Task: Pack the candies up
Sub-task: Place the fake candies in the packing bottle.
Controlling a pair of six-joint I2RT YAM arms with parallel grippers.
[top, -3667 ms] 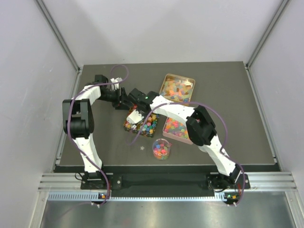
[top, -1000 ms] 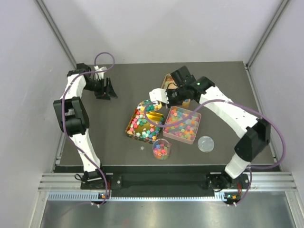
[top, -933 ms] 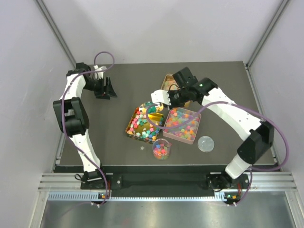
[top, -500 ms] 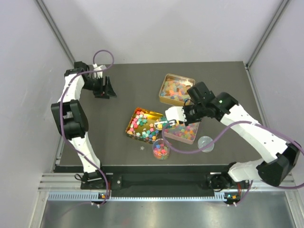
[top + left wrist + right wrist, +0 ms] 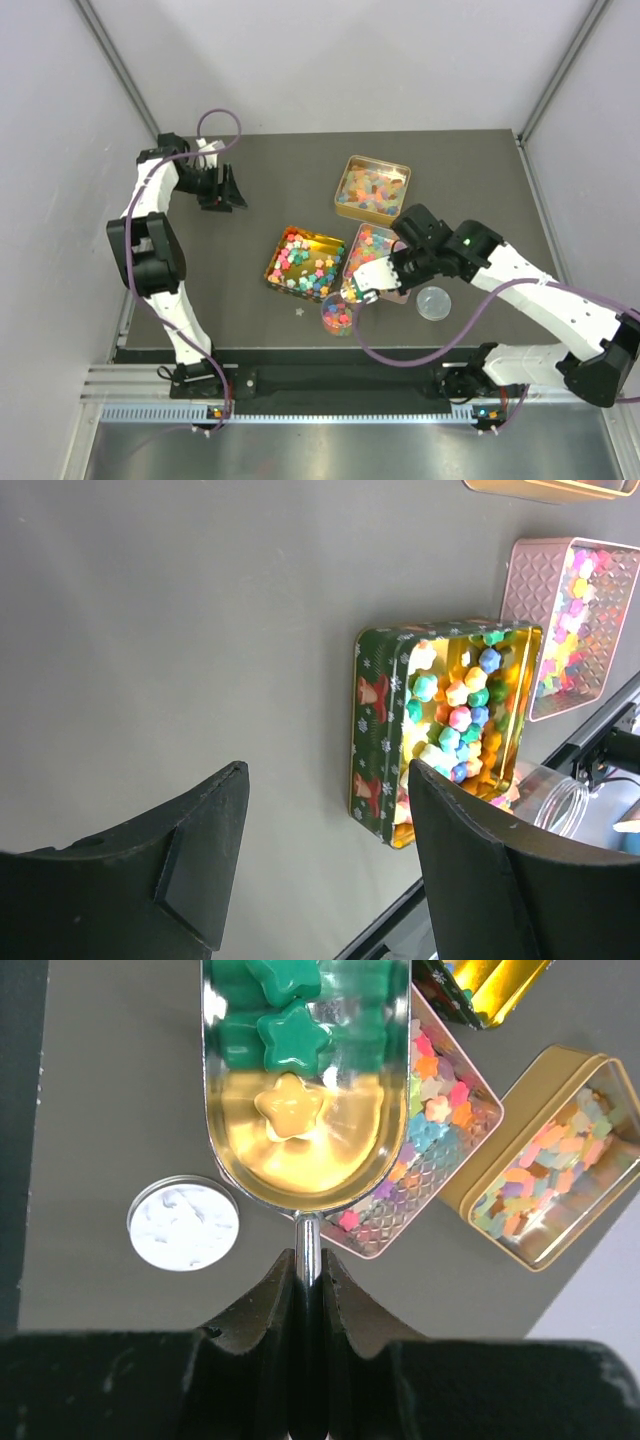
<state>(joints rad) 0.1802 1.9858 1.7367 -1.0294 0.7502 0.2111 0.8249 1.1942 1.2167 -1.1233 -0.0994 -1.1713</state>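
Note:
Tiny multicoloured candies fill a green Christmas tin, a pink tin and a gold tin. A small clear jar near the front also holds some. My right gripper is shut on the handle of a metal scoop. The scoop carries green star candies and a yellow one, and hangs just above and right of the jar. My left gripper is open and empty at the far left. In its wrist view the green tin lies ahead.
A round silver lid lies right of the jar and shows in the right wrist view. A stray candy lies on the mat left of the jar. The dark table is walled by white panels.
My right arm has carried the scoop from over the green tin toward the front by the jar. My left gripper has drawn back from the green tin to the far left.

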